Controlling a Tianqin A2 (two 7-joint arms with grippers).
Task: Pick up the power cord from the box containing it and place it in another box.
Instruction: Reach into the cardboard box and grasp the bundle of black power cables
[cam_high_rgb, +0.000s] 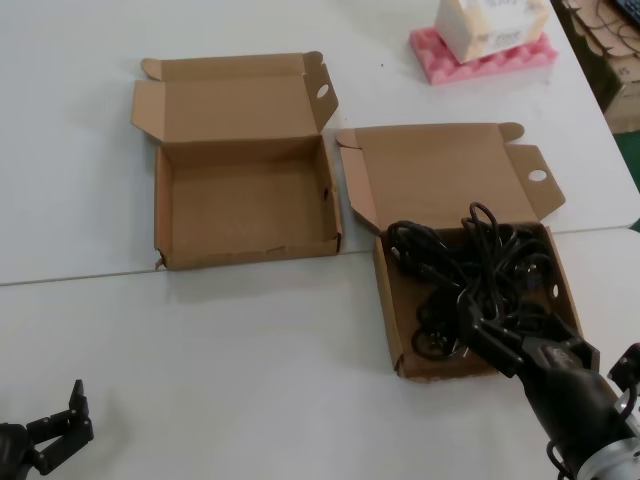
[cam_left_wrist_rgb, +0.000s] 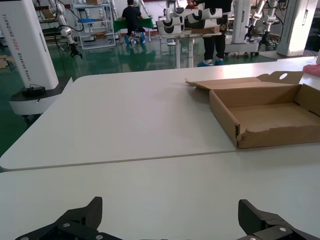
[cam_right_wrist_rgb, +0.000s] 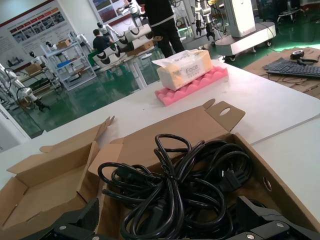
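Hovering over the box's (cam_high_rgb: 388, 300) near edge, right tool (cam_high_rgb: 478, 335) spread wide above the power cord (cam_high_rgb: 470, 262).

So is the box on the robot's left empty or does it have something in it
Empty. The head view shows only bare cardboard floor inside the left box, lid folded back. The black cables all sit in the other box.
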